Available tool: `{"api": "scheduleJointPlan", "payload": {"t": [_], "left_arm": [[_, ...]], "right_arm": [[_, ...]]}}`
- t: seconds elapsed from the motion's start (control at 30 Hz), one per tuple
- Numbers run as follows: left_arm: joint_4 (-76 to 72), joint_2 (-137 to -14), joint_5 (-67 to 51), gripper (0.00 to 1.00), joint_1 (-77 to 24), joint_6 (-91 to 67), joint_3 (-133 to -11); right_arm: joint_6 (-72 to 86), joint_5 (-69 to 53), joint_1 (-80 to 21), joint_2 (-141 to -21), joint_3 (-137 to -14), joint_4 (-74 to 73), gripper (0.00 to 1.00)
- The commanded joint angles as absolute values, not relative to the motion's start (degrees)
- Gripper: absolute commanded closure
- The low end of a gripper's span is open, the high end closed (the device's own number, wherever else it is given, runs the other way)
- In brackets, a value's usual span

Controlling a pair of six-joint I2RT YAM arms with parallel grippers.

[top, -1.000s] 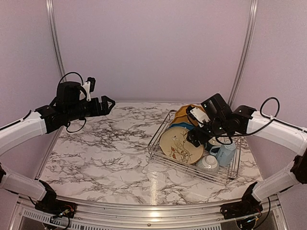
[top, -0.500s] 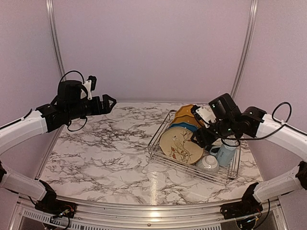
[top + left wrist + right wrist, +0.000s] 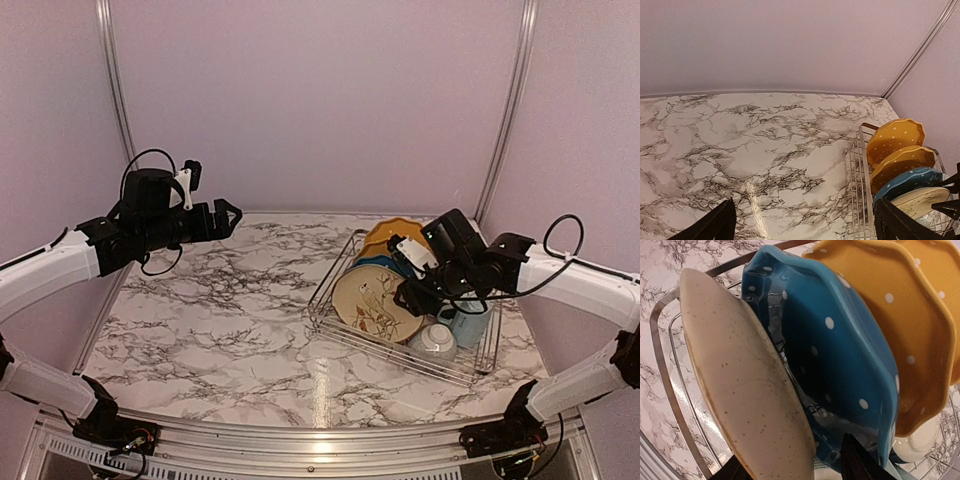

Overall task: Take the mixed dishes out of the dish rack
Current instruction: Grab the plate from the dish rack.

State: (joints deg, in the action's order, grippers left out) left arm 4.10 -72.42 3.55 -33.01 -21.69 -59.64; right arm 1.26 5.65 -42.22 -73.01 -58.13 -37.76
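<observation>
The silver wire dish rack (image 3: 335, 280) stands at the right of the marble table. In it stand two yellow dotted plates (image 3: 392, 237), a blue dotted plate (image 3: 372, 263) and a cream bird-pattern plate (image 3: 372, 302), with a light blue mug (image 3: 470, 323) and a small bowl (image 3: 433, 342) beside them. My right gripper (image 3: 412, 293) is open above the plates. In the right wrist view its fingers (image 3: 856, 462) straddle the top rim of the cream plate (image 3: 740, 385), with the blue plate (image 3: 840, 350) just behind. My left gripper (image 3: 228, 215) is open and empty, high over the table's left.
In the left wrist view the rack (image 3: 860, 170) and the plate edges (image 3: 895, 137) sit at the right, with bare marble table (image 3: 765, 150) to the left. Pink walls close in the back and sides.
My right gripper swung right, then came back left and lower onto the cream plate's rim. The left arm has barely moved.
</observation>
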Motion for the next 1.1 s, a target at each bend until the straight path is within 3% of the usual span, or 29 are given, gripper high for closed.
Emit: {"api": "scheduleJointPlan", "payload": {"t": [0.0,0.07,0.2,0.53,0.87,1.07], "left_arm": [[5.7,-72.96,4.6,0.01,-33.31,-22.02,-60.56],[5.71,-73.12,4.72,0.01,-33.39,-21.97,-60.48],[5.67,-73.21,4.94,0.01,-33.4,-21.82,-60.6],[5.95,-73.4,4.5,0.01,-33.4,-21.21,-60.36],[6.68,-72.97,5.49,0.01,-33.4,-21.27,-60.07],[6.94,-73.94,6.0,0.01,-33.4,-21.36,-60.44]], "right_arm": [[2.08,6.46,-42.63,-73.19,-57.89,-33.89,0.46],[2.29,5.94,-42.63,-73.4,-57.73,-33.34,0.49],[1.68,4.56,-42.62,-73.38,-57.3,-33.44,0.67],[-1.77,1.96,-42.62,-70.28,-56.25,-29.78,0.78],[-3.76,1.48,-42.63,-68.03,-56.43,-27.4,0.99],[-4.02,1.99,-42.63,-65.73,-57.74,-27.42,1.0]]}}
